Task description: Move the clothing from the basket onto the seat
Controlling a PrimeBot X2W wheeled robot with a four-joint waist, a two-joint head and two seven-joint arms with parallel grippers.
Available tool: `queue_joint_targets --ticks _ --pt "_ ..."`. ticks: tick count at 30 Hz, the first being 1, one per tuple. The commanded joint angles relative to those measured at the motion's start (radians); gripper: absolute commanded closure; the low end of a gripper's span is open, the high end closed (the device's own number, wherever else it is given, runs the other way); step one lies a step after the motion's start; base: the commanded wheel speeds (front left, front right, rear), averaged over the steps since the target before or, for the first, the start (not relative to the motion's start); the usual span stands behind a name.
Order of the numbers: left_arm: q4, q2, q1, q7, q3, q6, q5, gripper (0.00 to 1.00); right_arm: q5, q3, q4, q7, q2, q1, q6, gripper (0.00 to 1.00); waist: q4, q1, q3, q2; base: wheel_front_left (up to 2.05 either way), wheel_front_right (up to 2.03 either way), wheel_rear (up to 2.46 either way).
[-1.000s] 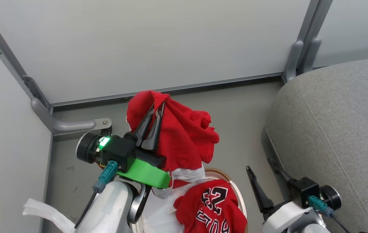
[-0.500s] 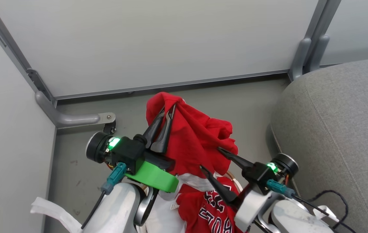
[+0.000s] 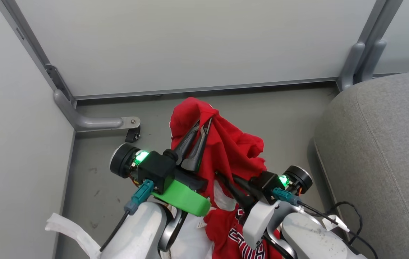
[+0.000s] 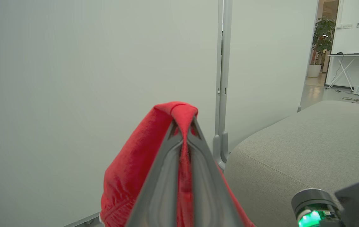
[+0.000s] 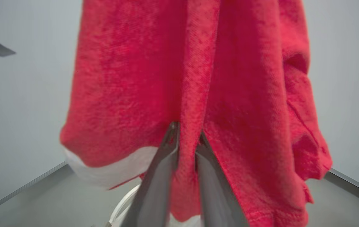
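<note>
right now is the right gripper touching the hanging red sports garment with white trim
Touching. The right wrist view shows the right gripper with its jaws closed on a fold of the red sports garment.

Partitioned corner, grey floor (image 3: 290, 111).
Pale wall panels (image 3: 190, 43) meet at grey metal posts (image 3: 368, 57); a potted plant (image 4: 323, 34) stands beyond the opening.

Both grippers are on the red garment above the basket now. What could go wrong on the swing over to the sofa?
1. The right gripper pinches just a thin fold of the red garment; it may slip, leaving the left gripper alone.
2. Its hem hangs near the jersey and might drag it.
3. The loose black cable beside the sofa could snag.
</note>
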Motion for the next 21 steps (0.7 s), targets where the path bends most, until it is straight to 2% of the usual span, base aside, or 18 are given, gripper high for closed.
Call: queue_joint_targets --ticks 1,10,11,12,17,21 --pt "0.004 0.002 -0.013 -0.001 0.000 0.006 -0.007 1.00 0.000 -0.009 0.007 -0.005 0.004 -0.005 -0.001 1.00 0.008 0.0001 0.001 0.0000 0.00 0.00 0.00" --pt "0.004 0.002 0.005 -0.001 0.011 0.016 -0.007 1.00 -0.018 -0.050 -0.007 -0.005 0.016 0.027 -0.001 1.00 0.001 0.0001 0.001 0.0000 0.00 0.00 0.00" --pt "0.009 0.002 0.011 -0.001 0.012 0.016 -0.007 0.53 -0.020 -0.056 -0.013 -0.005 0.016 0.031 -0.001 1.00 -0.003 0.0001 0.000 0.0000 0.00 0.00 0.00" --pt "0.017 0.002 0.017 -0.001 0.010 0.016 -0.005 0.00 -0.020 -0.062 -0.024 -0.005 0.018 0.036 -0.001 1.00 -0.008 0.0001 -0.002 0.0000 0.00 0.00 0.00" --pt "0.032 0.002 0.024 -0.001 0.016 0.020 0.007 0.00 -0.024 -0.070 -0.059 -0.005 0.018 0.060 -0.001 1.00 -0.044 0.0001 -0.008 0.0000 0.00 0.00 0.00" --pt "0.043 0.002 0.037 -0.001 0.026 0.017 0.028 0.00 -0.022 -0.081 -0.093 -0.005 0.017 0.085 -0.001 1.00 -0.104 0.0001 -0.007 0.0000 0.00 0.00 0.00"
